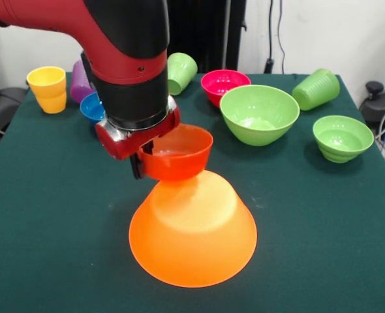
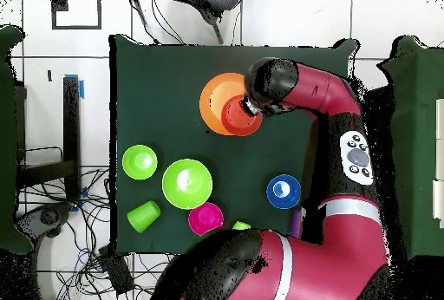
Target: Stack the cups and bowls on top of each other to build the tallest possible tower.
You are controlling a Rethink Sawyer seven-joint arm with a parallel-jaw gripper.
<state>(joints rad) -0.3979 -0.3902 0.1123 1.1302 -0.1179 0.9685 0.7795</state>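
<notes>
Front view, as I log it from the remote station:
- Desk (image 1: 323, 248): dark green cloth top.
- Huge orange bowl (image 1: 192, 238): upside down near the desk's front middle, wide rim on the cloth.
- Red-orange bowl (image 1: 177, 153): upright, its foot on or just above the flat top of the huge orange bowl; I cannot tell whether they touch.
- Gripper (image 1: 140, 155): closed on the left rim of the red-orange bowl, a dark finger down the bowl's outer wall.
- Large light green bowl (image 1: 259, 114): upright, right of centre.
- Small green bowl (image 1: 342, 137): upright, further right.
- Pink bowl (image 1: 224, 85): upright, behind the large green one.
- Blue bowl (image 1: 92, 108): partly hidden by the arm.
- Yellow cup (image 1: 47, 89): upright, far left.
- Purple cup (image 1: 80, 83): mostly hidden behind the arm.
- Light green cups: one (image 1: 180, 72) on its side beside the pink bowl, one (image 1: 316, 89) on its side at far right.

Overhead view:
- Red-orange bowl (image 2: 236, 114) overlaps the huge orange bowl (image 2: 215, 99) toward its right edge, the arm's end over it.
- Green bowls (image 2: 186, 183) (image 2: 139, 161), pink bowl (image 2: 205, 218) and blue bowl (image 2: 283, 191) stand apart from this pair.
</notes>
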